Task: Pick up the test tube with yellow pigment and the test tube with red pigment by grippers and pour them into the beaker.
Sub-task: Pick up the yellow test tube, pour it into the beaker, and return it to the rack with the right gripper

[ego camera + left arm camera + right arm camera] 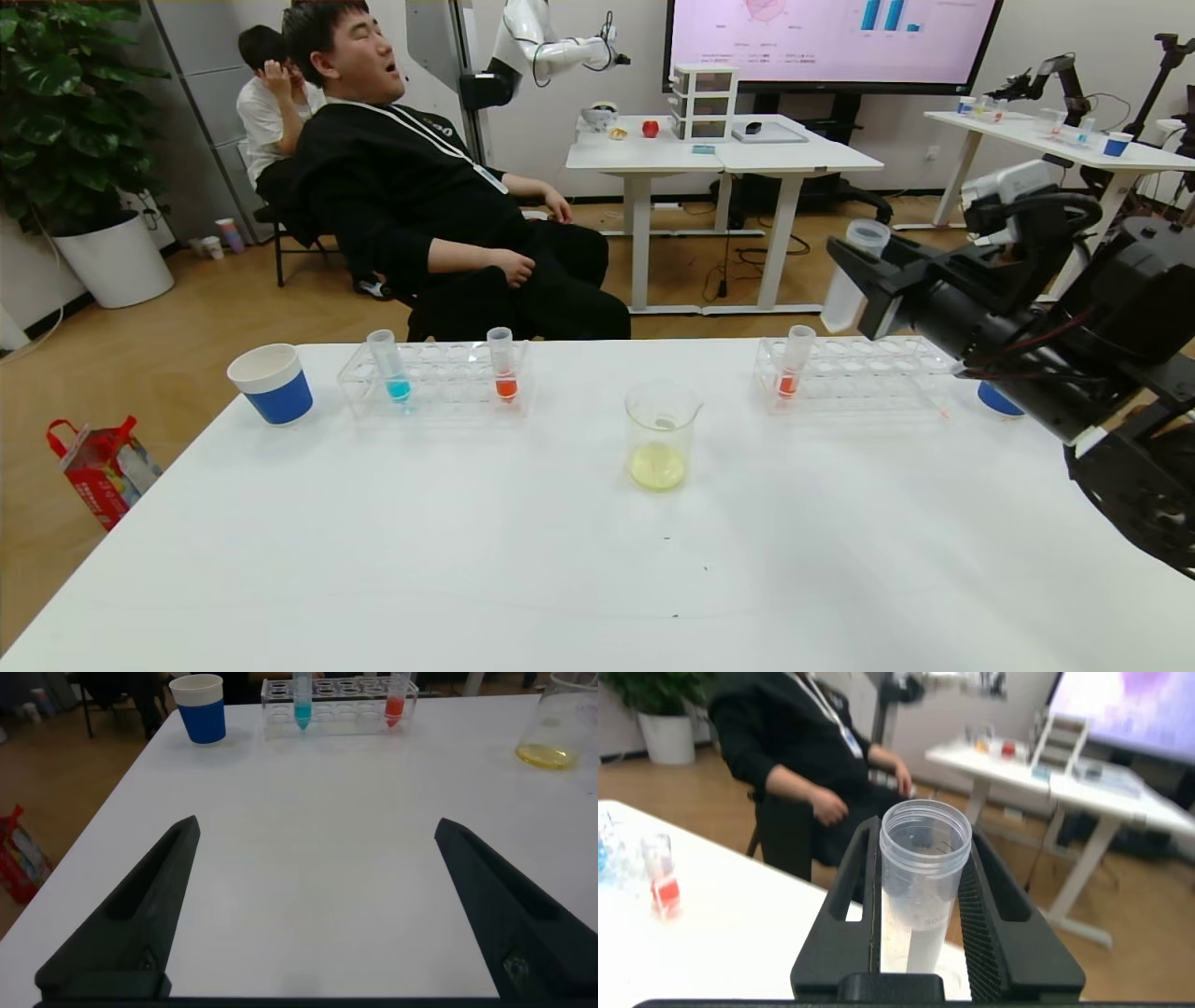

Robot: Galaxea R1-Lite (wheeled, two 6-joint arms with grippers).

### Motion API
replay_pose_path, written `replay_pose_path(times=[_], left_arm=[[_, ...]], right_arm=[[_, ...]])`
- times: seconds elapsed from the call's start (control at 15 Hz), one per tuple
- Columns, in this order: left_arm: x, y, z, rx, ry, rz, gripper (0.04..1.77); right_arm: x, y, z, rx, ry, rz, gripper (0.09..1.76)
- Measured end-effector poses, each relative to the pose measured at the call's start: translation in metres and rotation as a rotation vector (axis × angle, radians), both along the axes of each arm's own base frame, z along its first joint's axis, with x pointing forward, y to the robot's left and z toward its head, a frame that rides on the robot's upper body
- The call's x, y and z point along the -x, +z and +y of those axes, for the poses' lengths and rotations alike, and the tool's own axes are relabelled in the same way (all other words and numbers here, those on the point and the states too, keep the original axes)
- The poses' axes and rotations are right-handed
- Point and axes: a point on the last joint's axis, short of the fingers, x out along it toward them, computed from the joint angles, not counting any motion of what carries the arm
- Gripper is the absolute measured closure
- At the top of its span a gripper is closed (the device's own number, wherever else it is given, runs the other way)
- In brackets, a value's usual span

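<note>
Two risks stand out. Head view: the right gripper (864, 280) holds the emptied test tube with yellow pigment (854, 275) above the right rack (854, 373) — a misaligned return could tip the test tube with red pigment (794, 364); the beaker (661, 435) holds yellow liquid. Left wrist view: the left gripper (313, 905) hangs wide open, empty, over bare table (318, 812). Right wrist view: fingers (985, 915) pinch the tube's sides — a smooth wall may slip.

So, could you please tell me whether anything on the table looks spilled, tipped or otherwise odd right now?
Nothing is spilled or tipped. The beaker stands upright with yellow liquid in it, and the racked tubes are upright. The one notable thing: the right hand holds an emptied test tube above the right rack. The left hand hangs open above bare table.
</note>
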Motion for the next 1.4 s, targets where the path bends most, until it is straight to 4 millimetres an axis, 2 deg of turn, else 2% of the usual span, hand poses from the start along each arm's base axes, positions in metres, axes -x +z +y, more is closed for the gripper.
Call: replay_pose_path(times=[0.13, 0.2, 0.47, 0.67, 0.8, 0.93, 1.27, 1.4], left_arm=[[0.0, 0.0, 0.0, 0.0, 0.0, 0.0, 0.06], [0.0, 0.0, 0.0, 0.0, 0.0, 0.0, 0.06], [0.0, 0.0, 0.0, 0.0, 0.0, 0.0, 0.06], [0.0, 0.0, 0.0, 0.0, 0.0, 0.0, 0.06], [0.0, 0.0, 0.0, 0.0, 0.0, 0.0, 0.06], [0.0, 0.0, 0.0, 0.0, 0.0, 0.0, 0.06], [0.0, 0.0, 0.0, 0.0, 0.0, 0.0, 0.06], [0.0, 0.0, 0.0, 0.0, 0.0, 0.0, 0.06]], right_arm=[[0.015, -0.004, -0.027, -0.052, -0.081, 0.174, 1.35], [0.02, -0.001, -0.042, -0.097, -0.12, 0.209, 1.35], [0.032, 0.011, -0.108, -0.178, -0.199, 0.208, 1.35], [0.033, 0.008, -0.165, -0.176, -0.261, 0.209, 1.35], [0.025, 0.003, -0.192, -0.182, -0.32, 0.217, 1.35], [0.011, -0.004, -0.21, -0.193, -0.386, 0.227, 1.35], [-0.031, -0.032, -0.233, -0.185, -0.558, 0.259, 1.35], [-0.051, -0.036, -0.241, -0.185, -0.604, 0.244, 1.35]])
